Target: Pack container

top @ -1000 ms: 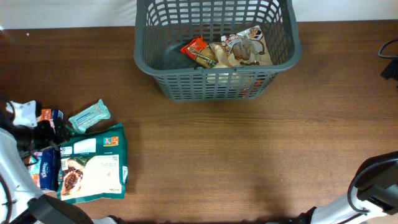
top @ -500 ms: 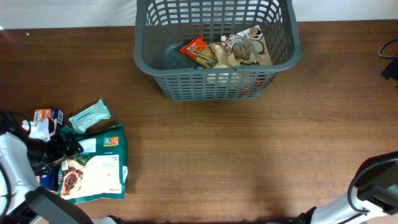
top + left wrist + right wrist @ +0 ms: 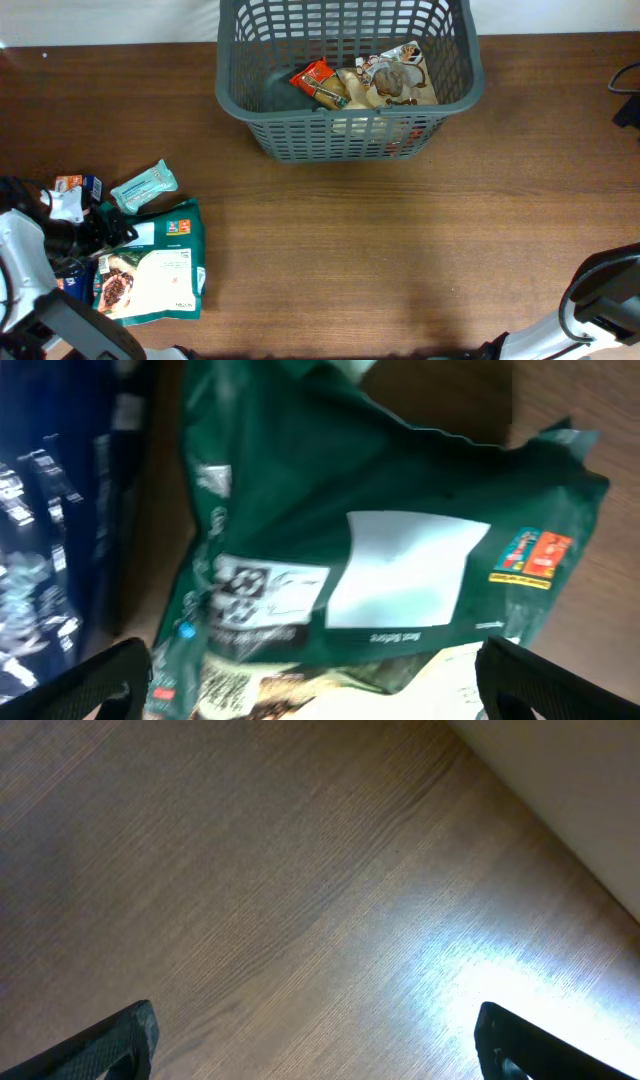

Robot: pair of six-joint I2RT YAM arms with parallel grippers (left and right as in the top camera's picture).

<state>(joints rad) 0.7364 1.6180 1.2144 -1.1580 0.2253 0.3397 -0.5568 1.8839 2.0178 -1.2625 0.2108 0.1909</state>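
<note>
Overhead: lattice-sided grey plastic container (image 3: pixel 340 136)

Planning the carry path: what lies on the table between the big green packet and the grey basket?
Nothing: in the overhead view, only bare table separates the green packet from the basket.

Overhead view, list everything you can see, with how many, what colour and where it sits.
container: one, dark grey, far centre of the table
red-orange packet: one, inside the container, left part
brown-and-white packet: one, inside the container, right part
other packets: count unclear, pale, between those two
green pouch: one, dark green with a white label, near left
teal packet: one, pale teal, just beyond the green pouch
blue packet: one, dark blue, left of the green pouch
orange-and-blue packet: one, left of the teal packet
table: one, brown wood
left gripper: open, over the green pouch
right gripper: open, over bare table
</note>
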